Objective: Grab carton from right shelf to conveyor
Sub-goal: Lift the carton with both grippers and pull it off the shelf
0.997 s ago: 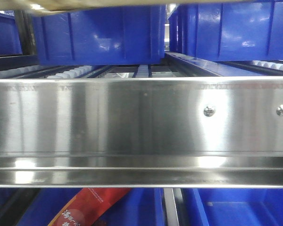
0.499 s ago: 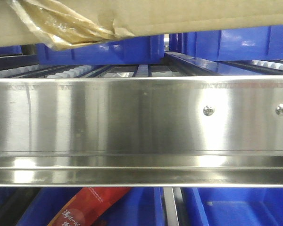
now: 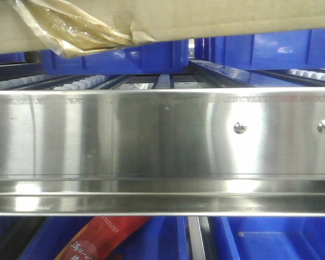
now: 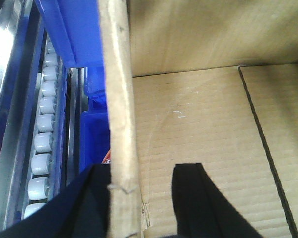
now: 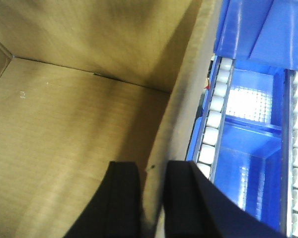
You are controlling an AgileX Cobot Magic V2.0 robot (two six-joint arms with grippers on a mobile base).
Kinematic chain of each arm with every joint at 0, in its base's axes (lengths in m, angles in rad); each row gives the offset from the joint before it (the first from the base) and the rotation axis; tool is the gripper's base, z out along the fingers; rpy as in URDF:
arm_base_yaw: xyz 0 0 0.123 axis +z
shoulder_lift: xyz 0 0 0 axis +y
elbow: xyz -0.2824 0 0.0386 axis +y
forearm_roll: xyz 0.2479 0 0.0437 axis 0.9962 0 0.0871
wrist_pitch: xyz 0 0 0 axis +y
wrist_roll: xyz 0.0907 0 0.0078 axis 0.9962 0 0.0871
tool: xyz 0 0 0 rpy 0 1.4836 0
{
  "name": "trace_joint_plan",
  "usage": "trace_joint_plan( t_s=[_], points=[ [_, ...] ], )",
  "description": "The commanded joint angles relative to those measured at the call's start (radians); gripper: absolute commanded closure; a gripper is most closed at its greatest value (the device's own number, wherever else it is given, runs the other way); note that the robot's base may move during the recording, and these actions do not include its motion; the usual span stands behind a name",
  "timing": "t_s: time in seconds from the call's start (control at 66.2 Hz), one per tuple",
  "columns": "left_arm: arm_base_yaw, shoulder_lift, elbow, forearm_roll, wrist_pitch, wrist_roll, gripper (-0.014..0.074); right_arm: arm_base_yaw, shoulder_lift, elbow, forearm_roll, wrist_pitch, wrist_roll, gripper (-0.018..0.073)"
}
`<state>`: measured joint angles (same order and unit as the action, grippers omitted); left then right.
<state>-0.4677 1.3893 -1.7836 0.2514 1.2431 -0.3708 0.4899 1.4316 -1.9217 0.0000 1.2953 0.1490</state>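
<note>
Change: carton (image 3: 216,19) now tops the front view, only its edge in view at first.
Left tool (image 4: 139,178): pinching its wall.
Right tool (image 5: 151,173): pinching the opposite wall.
Meaning: likely lifted; carry begun.

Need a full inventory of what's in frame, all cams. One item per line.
brown cardboard carton: one, brown, open-topped, across the top of the front view
peeling tape: one strip, yellowish clear, hanging off the carton's left end
blue plastic bins: several, blue, on the roller level behind the rail and on the level below
brushed steel rail: one, silver, across the front view
screws: two, silver, right part of rail
white plastic rollers: many, white, in rows beside the bins
red printed packet: one, red, lower left bin
left gripper: black, astride the carton wall
right gripper: black, clamping the carton wall
</note>
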Motion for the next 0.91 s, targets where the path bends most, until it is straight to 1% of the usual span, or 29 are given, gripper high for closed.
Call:
trace_joint_plan(
  t_s=[0.0,0.302,0.892],
  points=[
    [-0.015,-0.018,-0.002,-0.035,-0.022,0.027,0.0610,-0.006,-0.015,-0.001,0.000,-0.081,-0.012,0.0627],
    [-0.015,-0.018,-0.002,-0.035,-0.022,0.027,0.0610,-0.006,-0.015,-0.001,0.000,-0.181,-0.012,0.0627],
    [-0.015,-0.018,-0.002,-0.035,-0.022,0.027,0.0610,-0.006,-0.015,-0.001,0.000,-0.183,-0.012,0.0627]
  ],
)
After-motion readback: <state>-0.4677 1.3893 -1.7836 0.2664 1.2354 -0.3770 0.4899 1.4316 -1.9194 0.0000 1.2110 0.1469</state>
